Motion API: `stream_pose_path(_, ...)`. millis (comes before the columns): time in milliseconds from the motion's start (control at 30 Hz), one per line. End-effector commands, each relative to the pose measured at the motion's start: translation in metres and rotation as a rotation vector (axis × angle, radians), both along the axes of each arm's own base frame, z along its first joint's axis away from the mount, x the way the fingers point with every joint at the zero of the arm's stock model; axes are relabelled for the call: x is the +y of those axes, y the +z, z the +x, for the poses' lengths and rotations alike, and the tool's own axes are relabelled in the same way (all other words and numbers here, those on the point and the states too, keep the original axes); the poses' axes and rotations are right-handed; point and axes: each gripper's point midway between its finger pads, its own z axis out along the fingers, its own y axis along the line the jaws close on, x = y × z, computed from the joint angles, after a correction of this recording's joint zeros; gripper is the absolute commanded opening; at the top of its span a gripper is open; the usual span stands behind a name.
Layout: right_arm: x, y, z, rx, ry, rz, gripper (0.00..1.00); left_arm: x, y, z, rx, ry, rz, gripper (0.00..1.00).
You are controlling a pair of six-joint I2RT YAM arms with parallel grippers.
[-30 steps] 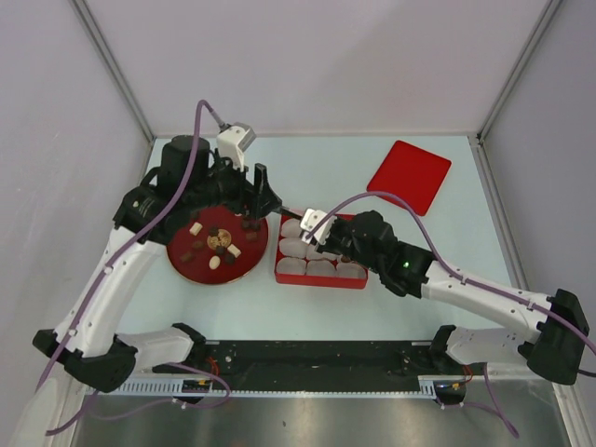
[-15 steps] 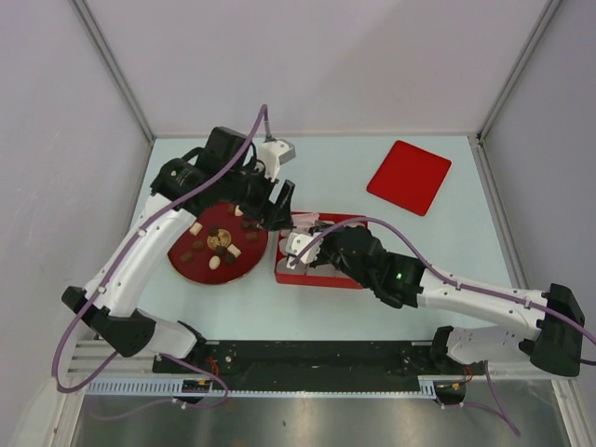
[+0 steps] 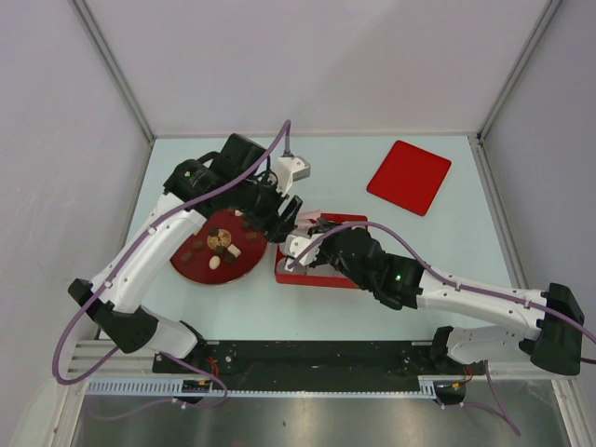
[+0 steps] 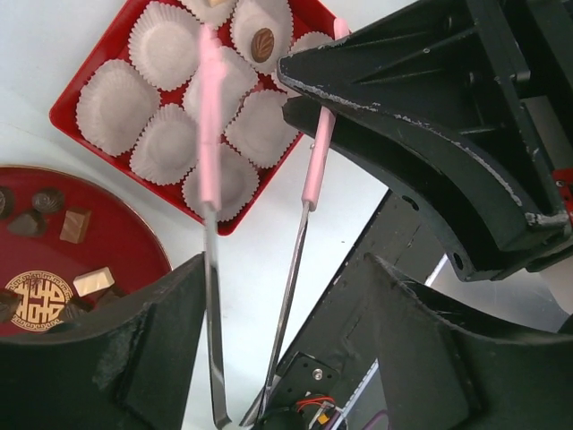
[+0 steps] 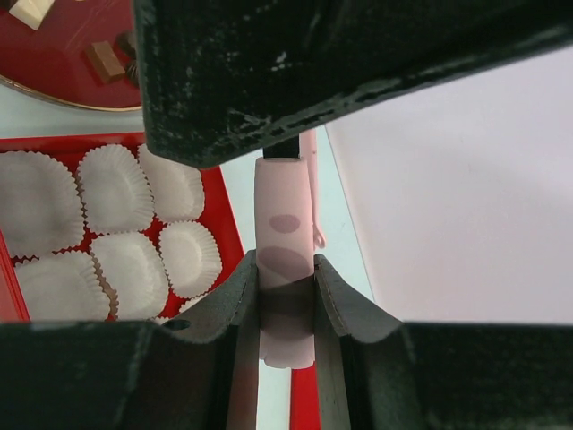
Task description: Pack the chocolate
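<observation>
Two tools stood over the red box (image 3: 321,282): right tool (image 5: 286,278) clamped on the pink tongs (image 4: 208,134), left tool (image 3: 280,210) wide open astride them, empty; chocolate (image 4: 76,224) lay mostly on the plate (image 4: 130,246) left of the box, so closing squarely across the tongs seemed advisable.

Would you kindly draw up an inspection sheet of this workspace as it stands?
Surface: pale blue table, no spills seen.
Job's things: small brown and cream chocolates on round red plate; one brown chocolate in a white paper cup in the square red tray.
Clutter: flat red lid, far right.
Grippers: left gripper open, pink-handled metal tongs between its jaws; right gripper shut on tongs.
Cables: purple cables along both arms.
Surroundings: pale enclosure walls.
</observation>
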Motion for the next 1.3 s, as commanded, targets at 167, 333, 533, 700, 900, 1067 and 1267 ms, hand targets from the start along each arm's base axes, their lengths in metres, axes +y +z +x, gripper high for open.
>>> stream_pose_path(167, 0.01, 0.046, -0.004, -0.092, 0.014, 0.096, 0.0, -0.004, -0.004, -0.009, 0.015, -0.064, -0.008, 0.65)
stream_pose_path(333, 0.011, 0.047, -0.007, -0.094, 0.019, 0.098, 0.0, -0.007, -0.003, -0.013, 0.028, -0.089, -0.021, 0.55)
stream_pose_path(533, 0.01, 0.049, -0.008, -0.101, 0.021, 0.103, 0.0, -0.009, 0.0, -0.02, 0.039, -0.117, -0.045, 0.49)
stream_pose_path(700, 0.013, 0.049, -0.012, -0.11, 0.037, 0.103, 0.0, -0.012, 0.007, -0.029, 0.043, -0.157, -0.086, 0.49)
stream_pose_path(900, 0.013, 0.05, -0.015, -0.116, 0.043, 0.113, 0.01, -0.012, 0.009, -0.036, 0.059, -0.18, -0.102, 0.45)
stream_pose_path(1067, 0.012, 0.052, -0.015, -0.122, 0.041, 0.121, 0.02, -0.011, 0.012, -0.039, 0.052, -0.194, -0.112, 0.37)
stream_pose_path(1267, 0.012, 0.049, -0.015, -0.121, 0.034, 0.116, 0.09, -0.013, 0.012, -0.036, 0.054, -0.181, -0.113, 0.21)
